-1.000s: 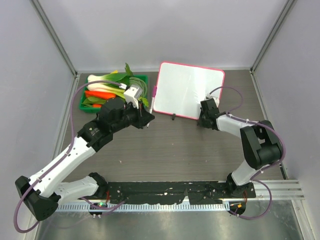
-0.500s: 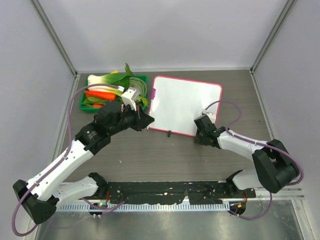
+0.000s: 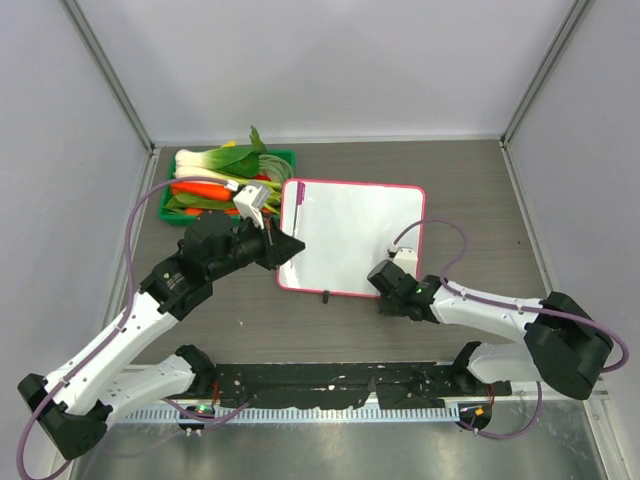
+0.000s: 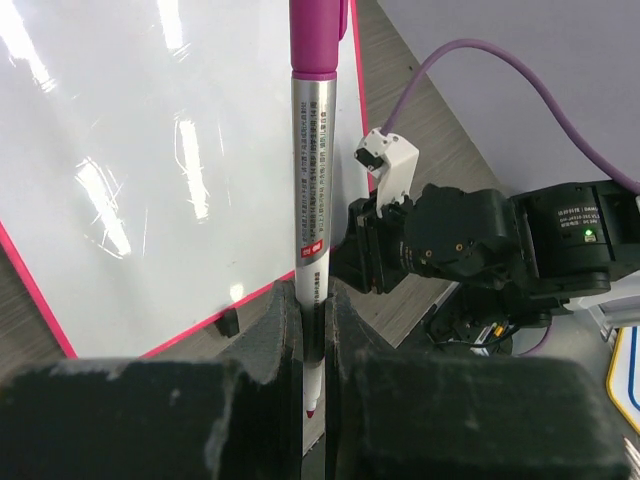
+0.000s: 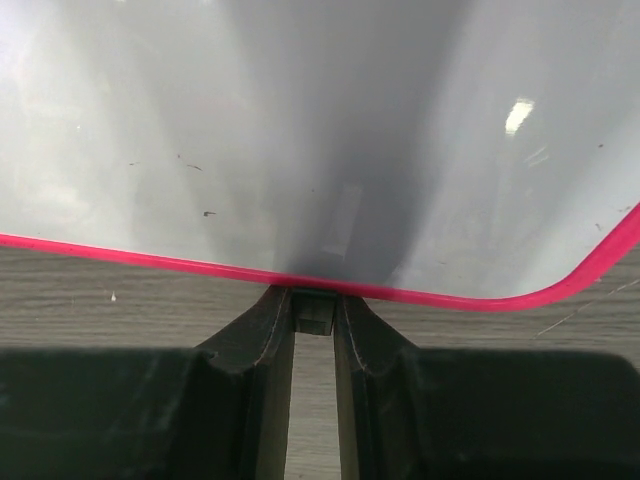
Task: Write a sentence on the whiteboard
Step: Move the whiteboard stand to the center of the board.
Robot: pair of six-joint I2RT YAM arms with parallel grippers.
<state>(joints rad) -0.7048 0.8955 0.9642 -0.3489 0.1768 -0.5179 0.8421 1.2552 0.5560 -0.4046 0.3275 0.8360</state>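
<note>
Left gripper (image 4: 315,300) jaws clamp the marker (image 4: 317,150), right gripper (image 5: 313,320) jaws pinch the near foot (image 5: 313,308) of the blank whiteboard (image 3: 350,235), lying toward the surface's (image 3: 480,200) far edge; I'd pin it firm and start writing near its left edge.

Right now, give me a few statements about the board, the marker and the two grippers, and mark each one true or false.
1. The left gripper is shut on a marker. True.
2. The whiteboard carries a written sentence. False: no writing shows on its surface.
3. The right gripper pinches a black foot at the whiteboard's edge. True.
4. The green tray is empty. False: it holds vegetables.
</note>
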